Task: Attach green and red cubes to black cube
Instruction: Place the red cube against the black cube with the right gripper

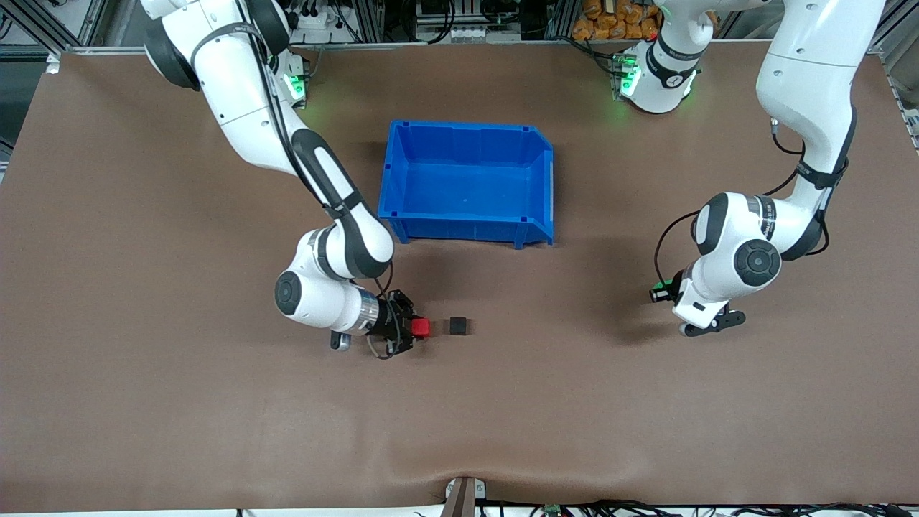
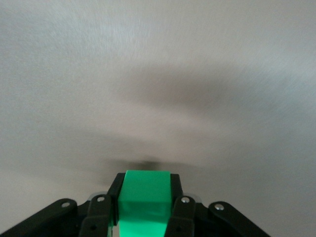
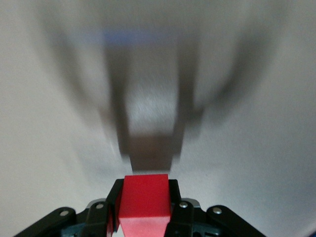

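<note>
Squeezing the red cube point(image 1: 421, 328) tight, the right claw point(image 1: 411, 329) sits low over the brown tabletop point(image 1: 143, 402), just beside the black cube point(image 1: 458, 326) but not touching it. The left claw point(image 2: 145, 207) is clamped on the green cube point(image 2: 144, 200), up over the tabletop toward the left arm's end. A blue bin point(image 1: 470, 224) stands farther from the front camera than the black cube.

Brown table point(image 1: 143, 402) bears blue bin point(image 1: 470, 136) and black cube point(image 1: 458, 326).
</note>
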### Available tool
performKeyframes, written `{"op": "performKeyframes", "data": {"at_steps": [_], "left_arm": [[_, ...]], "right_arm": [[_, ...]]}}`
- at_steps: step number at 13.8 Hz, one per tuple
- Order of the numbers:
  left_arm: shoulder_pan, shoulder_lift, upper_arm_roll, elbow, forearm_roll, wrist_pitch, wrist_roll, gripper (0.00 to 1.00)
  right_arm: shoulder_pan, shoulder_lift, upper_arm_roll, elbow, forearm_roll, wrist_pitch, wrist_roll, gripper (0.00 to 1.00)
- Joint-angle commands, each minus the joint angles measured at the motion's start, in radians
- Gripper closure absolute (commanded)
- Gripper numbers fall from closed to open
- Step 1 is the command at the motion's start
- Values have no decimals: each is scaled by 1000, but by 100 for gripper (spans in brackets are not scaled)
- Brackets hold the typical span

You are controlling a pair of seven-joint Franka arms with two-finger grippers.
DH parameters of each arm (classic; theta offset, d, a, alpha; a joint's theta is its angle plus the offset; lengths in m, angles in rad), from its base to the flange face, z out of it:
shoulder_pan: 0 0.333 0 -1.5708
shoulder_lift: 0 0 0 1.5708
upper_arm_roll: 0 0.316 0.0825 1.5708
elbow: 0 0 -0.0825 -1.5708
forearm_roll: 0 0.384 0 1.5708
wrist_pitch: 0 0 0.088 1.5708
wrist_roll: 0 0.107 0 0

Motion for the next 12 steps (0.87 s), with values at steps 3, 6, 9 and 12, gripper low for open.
{"op": "performKeyframes", "data": {"at_steps": [3,6,9,12], "left_arm": [[-53,-4,-15,139,7,-85,-392,100],[-98,60,-15,255,9,-85,-717,100],[-150,91,-15,295,7,-85,-888,100],[-214,138,-13,328,9,-83,-1105,100]], "right_arm": [[32,39,-13,37,15,62,53,100],[50,52,-13,47,15,73,68,100],[76,53,-13,46,14,110,82,70],[74,49,-18,46,5,108,83,0]]}}
